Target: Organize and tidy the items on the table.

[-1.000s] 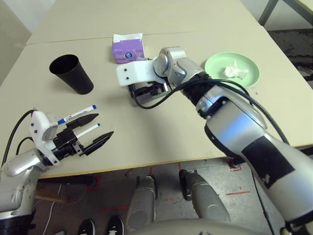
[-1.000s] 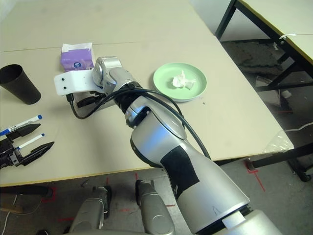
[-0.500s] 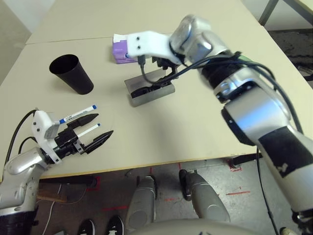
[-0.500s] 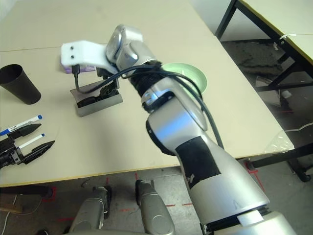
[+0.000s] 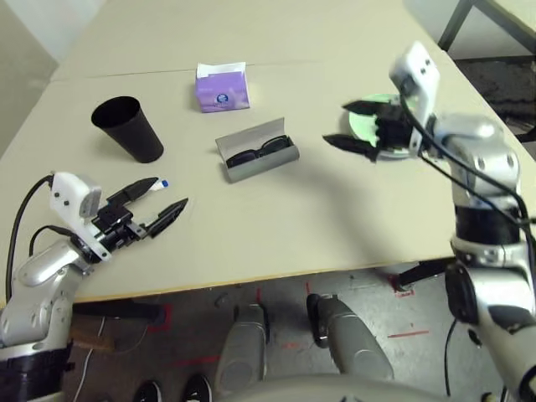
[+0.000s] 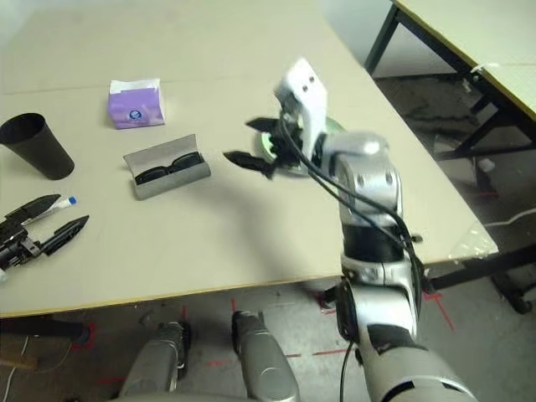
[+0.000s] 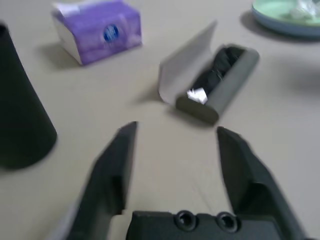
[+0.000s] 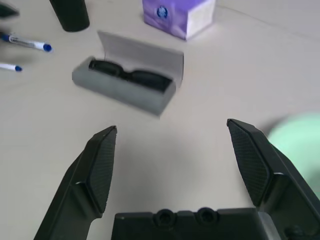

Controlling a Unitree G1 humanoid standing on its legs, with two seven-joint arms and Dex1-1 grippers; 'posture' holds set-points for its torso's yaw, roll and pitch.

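Beige table (image 5: 276,226): a smooth pale top with a seam line across its far part is seen under all the items.
Glasses case (image 5: 258,151): a grey oblong case is laid open near the middle of the table, its lid raised at the far side; black sunglasses (image 5: 260,152) are lodged inside it.
Black cup (image 5: 127,127): stood upright on its narrow end, to the left of the case and apart from it.
Tissue box (image 5: 222,86): a purple box is placed beyond the case, just short of the seam.
Green plate (image 6: 272,144): partly hidden behind the right gripper; a crumpled white tissue (image 7: 306,6) is seen on it in the left wrist view.
Markers: one blue-capped marker (image 8: 27,42) lies above a second (image 8: 10,67) in the right wrist view, close together.
Right gripper (image 5: 354,126): held above the table in front of the plate, fingers spread wide, nothing between them.
Left gripper (image 5: 154,206): held by the near left edge, fingers parted with table visible between them; a blue marker tip (image 5: 162,182) shows beside the upper finger.
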